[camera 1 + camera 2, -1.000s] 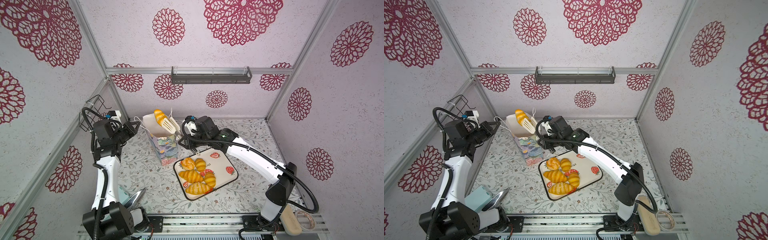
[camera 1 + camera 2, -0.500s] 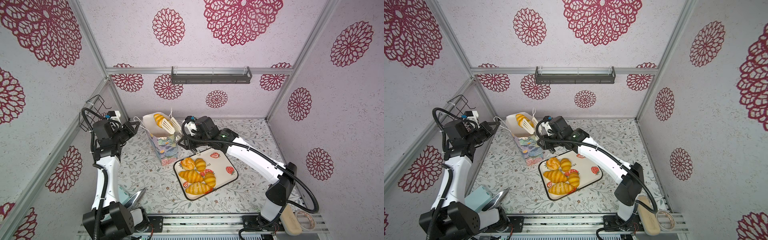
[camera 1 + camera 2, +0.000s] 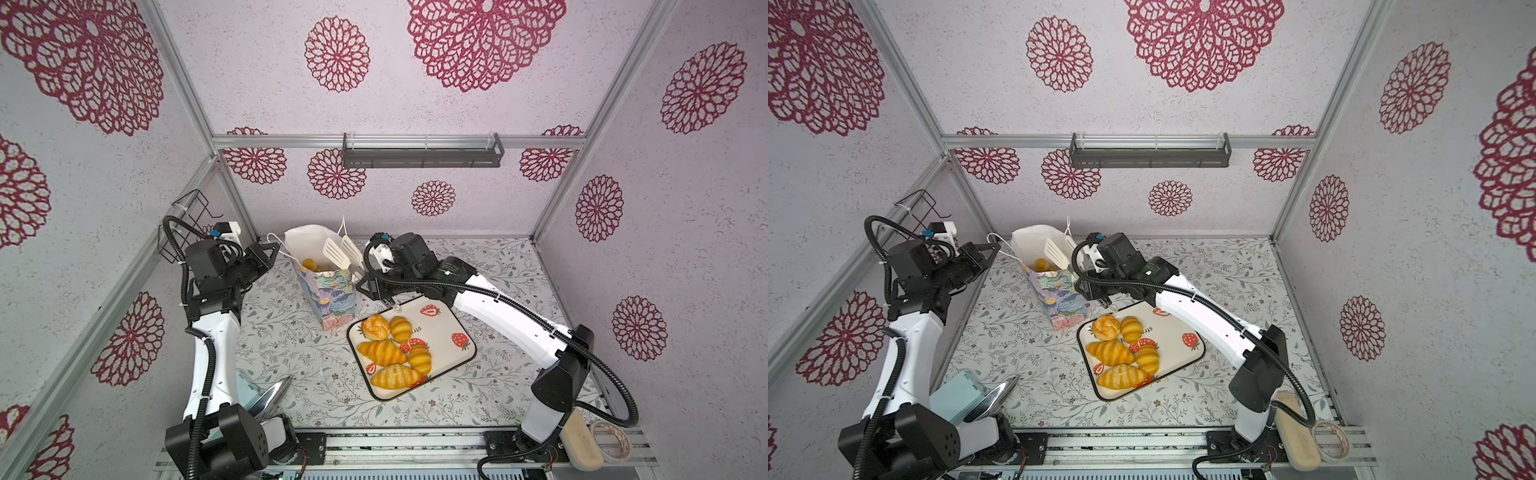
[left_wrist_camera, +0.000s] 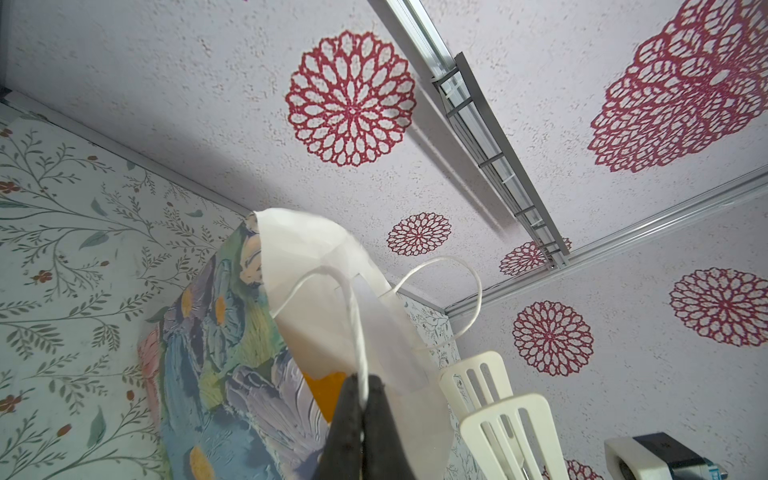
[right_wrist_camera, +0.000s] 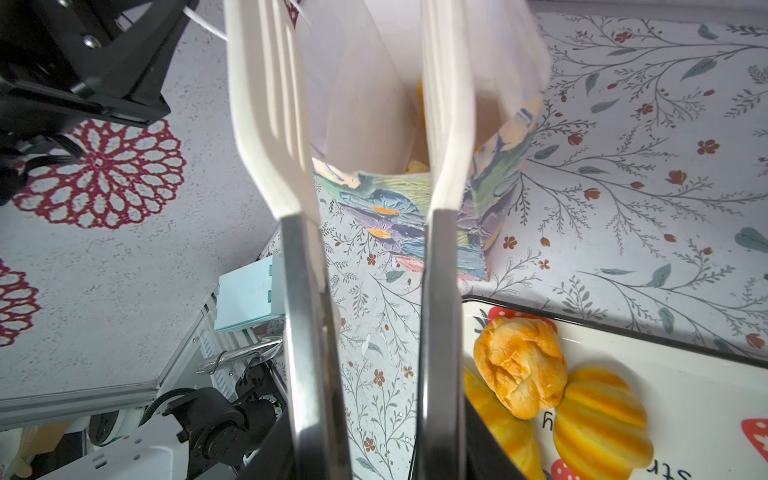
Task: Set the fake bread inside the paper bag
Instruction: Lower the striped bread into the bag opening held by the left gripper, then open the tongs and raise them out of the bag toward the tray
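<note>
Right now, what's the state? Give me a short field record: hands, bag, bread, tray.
left hand: shut on the cord handle of the paper bag
right hand: gripping the tongs; blades apart and empty, at the bag mouth
paper bag: upright, mouth open, beside the tray
bread in bag: at least one piece visible, count unclear
bread on tray: five pieces
</note>
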